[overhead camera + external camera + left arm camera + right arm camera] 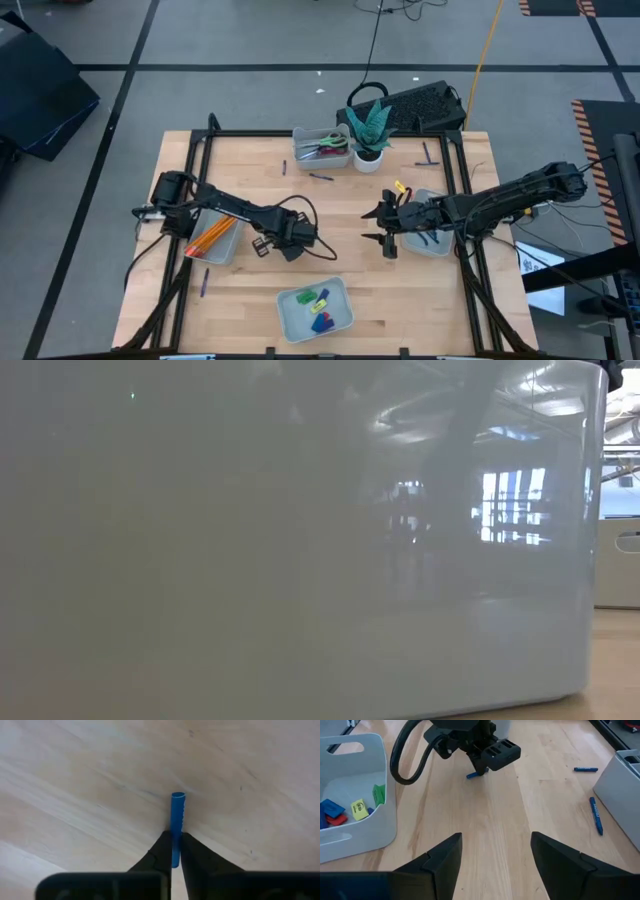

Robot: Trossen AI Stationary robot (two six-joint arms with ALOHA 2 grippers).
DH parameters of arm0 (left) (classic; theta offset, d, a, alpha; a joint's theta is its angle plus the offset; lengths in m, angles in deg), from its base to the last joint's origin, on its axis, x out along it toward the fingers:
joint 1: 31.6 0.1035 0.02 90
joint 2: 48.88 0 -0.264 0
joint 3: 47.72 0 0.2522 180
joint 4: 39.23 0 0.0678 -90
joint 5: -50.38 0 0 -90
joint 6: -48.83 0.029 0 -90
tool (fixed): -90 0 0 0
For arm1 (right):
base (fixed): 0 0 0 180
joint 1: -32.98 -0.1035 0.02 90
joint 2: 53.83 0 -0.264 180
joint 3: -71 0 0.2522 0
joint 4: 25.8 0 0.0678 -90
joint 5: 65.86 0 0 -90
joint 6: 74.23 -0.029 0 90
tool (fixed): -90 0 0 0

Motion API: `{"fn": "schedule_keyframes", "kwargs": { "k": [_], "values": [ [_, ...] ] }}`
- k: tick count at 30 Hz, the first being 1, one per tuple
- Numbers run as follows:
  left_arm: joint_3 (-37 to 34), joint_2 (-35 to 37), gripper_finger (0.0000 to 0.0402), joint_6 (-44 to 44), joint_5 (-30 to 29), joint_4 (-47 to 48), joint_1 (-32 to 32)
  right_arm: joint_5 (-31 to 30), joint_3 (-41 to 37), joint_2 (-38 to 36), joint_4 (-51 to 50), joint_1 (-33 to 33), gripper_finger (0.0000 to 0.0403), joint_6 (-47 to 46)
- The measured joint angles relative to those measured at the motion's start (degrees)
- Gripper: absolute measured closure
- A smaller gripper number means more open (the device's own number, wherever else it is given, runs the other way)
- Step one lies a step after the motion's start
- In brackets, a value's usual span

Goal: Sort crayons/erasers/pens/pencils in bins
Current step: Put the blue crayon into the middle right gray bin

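**Two arms over the table, left one clamped on a blue crayon**

Over on the left side, the pencils (210, 238) lie orange in their bin (222, 252) under the left arm. Just inboard, the left gripper (312, 247) is down at the wood, fingers (162, 852) pinched tight on a blue crayon (177, 822), its free end poking out past the tips. Near the front edge, the erasers (318, 304) sit in yellow, green, blue and red inside a second bin (290, 318). Middle back, a third bin (303, 136) carries scissors (325, 148), with a potted plant (368, 130) just beside it. On the right, the right gripper (387, 226) hangs with its fingers (440, 857) spread wide apart, gripping nothing, next to the fourth bin (432, 247). Loose crayons (320, 176) lie scattered on the table (240, 310).
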Motion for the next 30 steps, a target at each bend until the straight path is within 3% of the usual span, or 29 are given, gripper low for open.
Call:
{"fn": "schedule_keyframes", "kwargs": {
  "k": [8,12,15,18,23,27,30],
  "values": [
    [0.4,1.3,0.0385,-12.8,4.4,-3.0,2.4,-3.3,0.0,0.0,0.1,0.0,0.0172,5.6],
    [0.3,5.2,0.0388,-20.5,11.2,-9.8,4.2,-5.2,0.0,0.0,1.1,0.3,0.0171,7.8],
    [-1.9,10.1,0.0388,-25.6,19.9,-22.1,6.1,-6.3,0.0,0.2,6.0,0.7,0.0172,7.7],
    [-6.9,12.9,0.0388,-30.1,23.4,-38.0,7.3,-6.2,0.0,1.4,12.0,0.5,0.0176,9.0],
    [-15.2,14.2,0.0389,-42.4,20.2,-65.7,7.8,-4.1,0.0,6.4,21.0,0.1,0.0185,7.0],
    [-20.3,14.1,0.0389,-46.8,16.6,-78.6,6.8,-1.7,0.0,11.2,27.4,-0.9,0.0188,7.0],
    [-22.0,14.2,0.0389,-48.5,13.8,-83.0,6.1,-1.7,0.1,13.9,34.1,-1.4,0.0188,7.5]
  ]
}}
